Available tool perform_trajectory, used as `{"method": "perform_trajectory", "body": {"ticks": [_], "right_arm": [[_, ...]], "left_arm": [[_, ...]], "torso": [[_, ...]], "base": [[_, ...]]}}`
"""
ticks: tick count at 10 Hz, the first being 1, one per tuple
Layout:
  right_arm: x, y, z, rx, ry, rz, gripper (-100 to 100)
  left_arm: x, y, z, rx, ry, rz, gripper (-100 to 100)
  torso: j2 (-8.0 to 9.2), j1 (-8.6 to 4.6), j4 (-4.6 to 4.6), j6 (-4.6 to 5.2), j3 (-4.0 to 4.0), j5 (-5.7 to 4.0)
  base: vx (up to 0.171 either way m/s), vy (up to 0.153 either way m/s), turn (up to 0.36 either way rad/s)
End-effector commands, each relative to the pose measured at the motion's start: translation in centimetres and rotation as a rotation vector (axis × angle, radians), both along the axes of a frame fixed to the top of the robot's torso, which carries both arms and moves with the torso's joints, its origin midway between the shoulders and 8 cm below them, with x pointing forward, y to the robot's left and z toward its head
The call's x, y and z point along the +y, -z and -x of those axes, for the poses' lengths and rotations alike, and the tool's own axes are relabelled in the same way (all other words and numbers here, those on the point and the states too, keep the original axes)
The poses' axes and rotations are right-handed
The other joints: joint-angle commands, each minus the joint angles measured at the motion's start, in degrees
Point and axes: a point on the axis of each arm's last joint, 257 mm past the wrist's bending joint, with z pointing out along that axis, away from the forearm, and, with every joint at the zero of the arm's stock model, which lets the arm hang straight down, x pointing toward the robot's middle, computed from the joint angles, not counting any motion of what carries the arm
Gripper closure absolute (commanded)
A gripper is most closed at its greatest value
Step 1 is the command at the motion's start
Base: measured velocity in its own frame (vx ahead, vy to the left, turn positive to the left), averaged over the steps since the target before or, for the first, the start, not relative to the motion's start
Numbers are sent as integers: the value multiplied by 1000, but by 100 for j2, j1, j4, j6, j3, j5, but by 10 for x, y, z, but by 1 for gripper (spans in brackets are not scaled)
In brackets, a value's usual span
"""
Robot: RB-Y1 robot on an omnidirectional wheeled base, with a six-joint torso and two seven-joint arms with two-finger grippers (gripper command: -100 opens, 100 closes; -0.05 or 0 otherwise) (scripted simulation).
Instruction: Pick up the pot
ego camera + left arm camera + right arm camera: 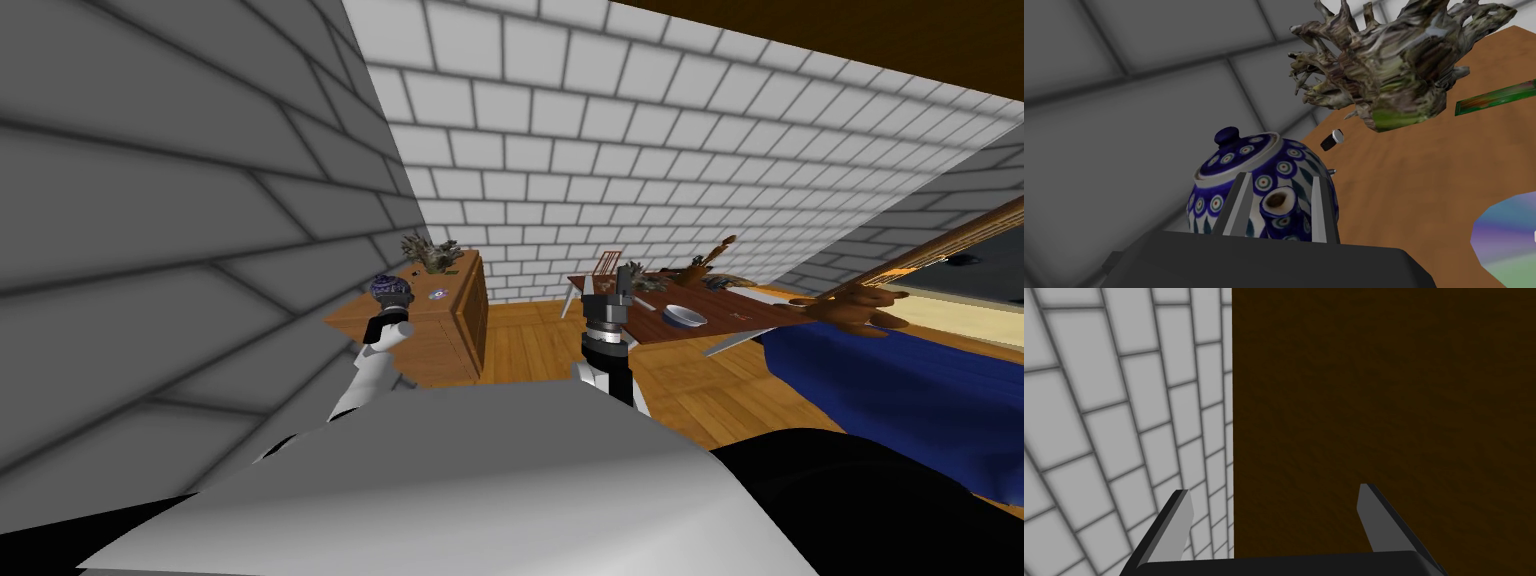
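Note:
The pot [1264, 170] is a round blue-and-white patterned teapot with a knobbed lid. It is at the wall-side edge of a wooden cabinet top [1424, 165]. My left gripper [1280, 177] is shut on it, with one finger on each side of the short spout. The gripper's dark body hides the pot's base, so I cannot tell whether it rests on the wood. In the head view the pot [391, 288] sits just above my left gripper [385, 312] at the cabinet [440, 340]. My right gripper [1274, 490] is open and empty, raised in front of the table [620, 275].
A spiky dried plant [1384, 65] stands just beyond the pot. A small black-and-silver cylinder [1331, 140], a green flat card [1494, 97] and a shiny disc [1504, 240] lie near it. A grey brick wall [150, 250] runs close on the left. To the right are a table with a bowl [685, 316] and a blue bed [900, 390].

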Motion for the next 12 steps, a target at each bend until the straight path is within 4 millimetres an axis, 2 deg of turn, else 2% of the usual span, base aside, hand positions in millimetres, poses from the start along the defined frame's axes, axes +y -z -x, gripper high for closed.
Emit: {"method": "perform_trajectory", "body": {"ticks": [1, 2, 4, 5, 6, 8, 9, 10, 12], "right_arm": [[0, 0, 0, 0, 0, 0, 0], [0, 0, 0, 0, 0, 0, 0], [0, 0, 0, 0, 0, 0, 0], [0, 0, 0, 0, 0, 0, 0], [0, 0, 0, 0, 0, 0, 0], [0, 0, 0, 0, 0, 0, 0], [0, 0, 0, 0, 0, 0, 0], [0, 0, 0, 0, 0, 0, 0], [0, 0, 0, 0, 0, 0, 0]], "left_arm": [[-10, 18, 11, 30, 4, 10, 100], [-9, 14, 18, 24, 3, 0, 100], [-13, -4, 17, -11, 11, -13, 100], [-27, 26, 26, 39, 17, 20, 100], [-27, 26, 34, 40, 13, 11, 100], [-32, -1, 35, -9, 22, -10, 100], [-45, 28, 48, 38, 25, 24, 100], [-43, 30, 55, 45, 20, 16, 100], [-47, 9, 55, 7, 26, 1, 100]], "torso": [[0, 0, 0, 0, 0, 0], [-15, 10, -15, 2, -15, 15], [-8, 9, -18, 0, -14, 19], [0, 5, -13, 1, -8, 15], [-14, 19, -18, -2, -16, 22], [-22, 30, -28, -3, -26, 32], [-8, 22, -20, -1, -16, 27], [-19, 31, -25, -4, -22, 33], [-29, 47, -28, -3, -29, 37]], "base": [[86, 55, 14], [43, 19, -19], [-3, -7, 4], [63, 48, 56], [103, 53, 16], [22, 9, 1], [65, 38, 49], [76, 50, 30], [23, 15, -4]]}}
